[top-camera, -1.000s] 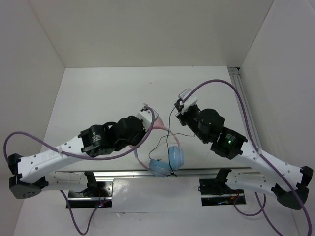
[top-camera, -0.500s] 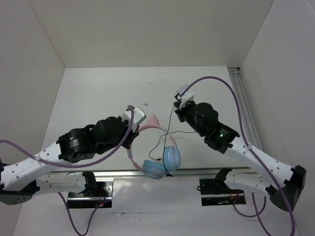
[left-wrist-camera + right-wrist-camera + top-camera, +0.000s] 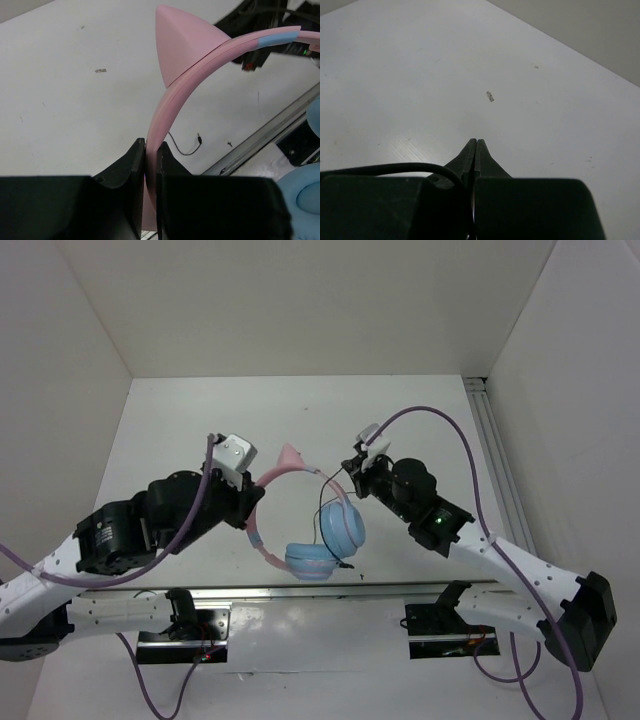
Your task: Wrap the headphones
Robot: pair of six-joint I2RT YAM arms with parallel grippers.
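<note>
Holding the small over-ear headphones (image 3: 340, 530) mid-table, toward the near edge, between the two arms, with the band raised off the white table top (image 3: 180, 430).
Clamped in left gripper (image 3: 150, 145): the pink plastic headband (image 3: 161, 107), jaws tight on the band just below the pink cat-ear point (image 3: 180, 45).
Pinched in right gripper (image 3: 475, 145), as far as can be judged: the thin black cord (image 3: 395, 166), jaws fully together, up and to the right of the cups.
Can't tell whether the light blue round ear cups (image 3: 308, 562) touch the table.

Judged step: winding cord round the headphones. To do it well:
- Hold left grip rigid as the anchor, with no twist of the band in the jaws.
- Lead cord with right gripper across the band close to the cups, not over the cat ear; likely to slide off the point.
- Use light tension only. Thin cord, easy to pull out of closed jaws or to strain at the cup.
- Mind the slack lying on the table; snag risk at the metal rail (image 3: 400, 589) along the near edge.
- Lay turns side by side and tuck the plug end last.

Count: 1 headphones, 2 ear cups, 1 cat-ear point in sight (no second one visible), 1 cord, 1 plug tip (image 3: 199, 137), 2 grippers, 2 thick purple cables (image 3: 440, 410).
</note>
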